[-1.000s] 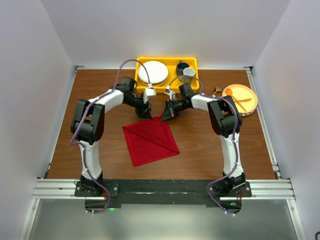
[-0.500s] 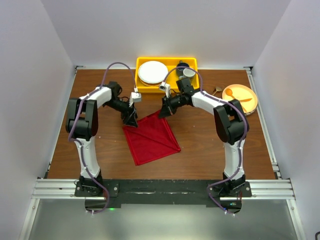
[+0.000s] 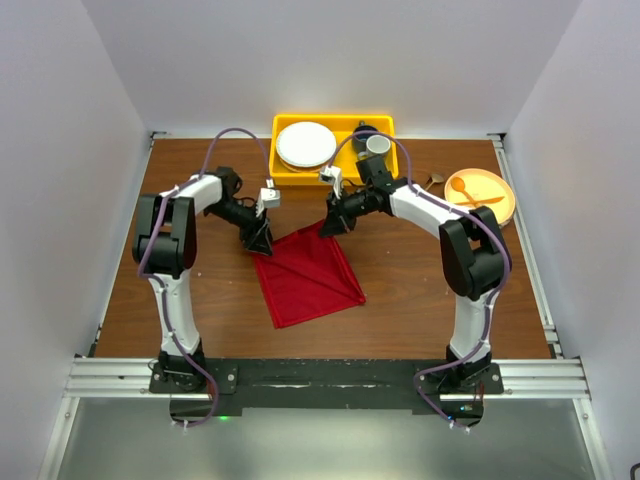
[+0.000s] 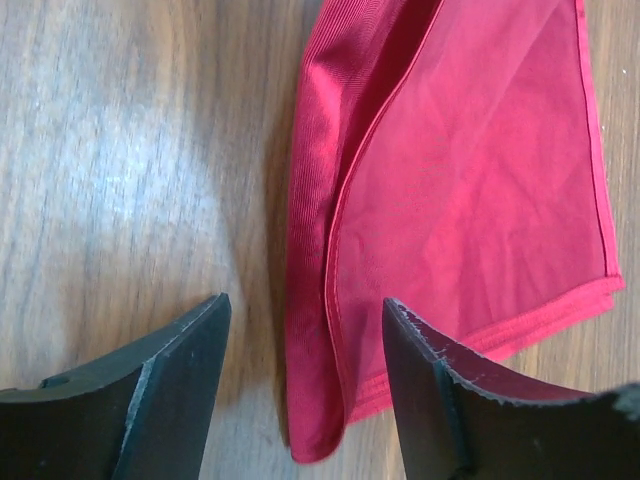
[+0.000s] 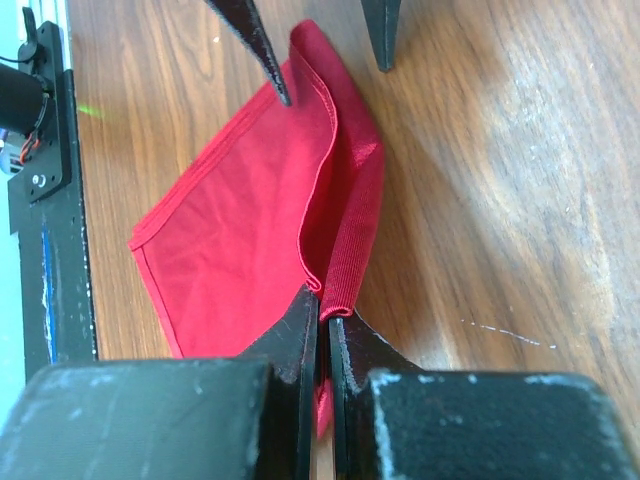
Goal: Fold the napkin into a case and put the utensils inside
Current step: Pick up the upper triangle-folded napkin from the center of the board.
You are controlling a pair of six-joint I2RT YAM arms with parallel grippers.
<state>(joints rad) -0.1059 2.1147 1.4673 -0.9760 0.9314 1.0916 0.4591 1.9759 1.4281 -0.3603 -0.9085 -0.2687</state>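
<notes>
Two pincers are meeting one red napkin [image 3: 305, 275] on the desk [image 3: 420, 290]. We are seeing the right pincer [image 3: 328, 226] pressed fully together, pinching the cloth's folded far corner between its fingertips. We are seeing the left pincer [image 3: 260, 240] standing partly open, its jaws straddling the napkin's far left corner and gripping nothing. Beyond both pincers, one yellow tray [image 3: 300, 178] is carrying one white plate [image 3: 306, 145] and two cups [image 3: 377, 146]. Out past the right pincer, one small golden object [image 3: 436, 180] is showing too small for us to identify.

Brown wooden table [image 3: 400, 300], plain white walls [image 3: 330, 50] on three sides, aluminium rail [image 3: 100, 378] along near edge
</notes>
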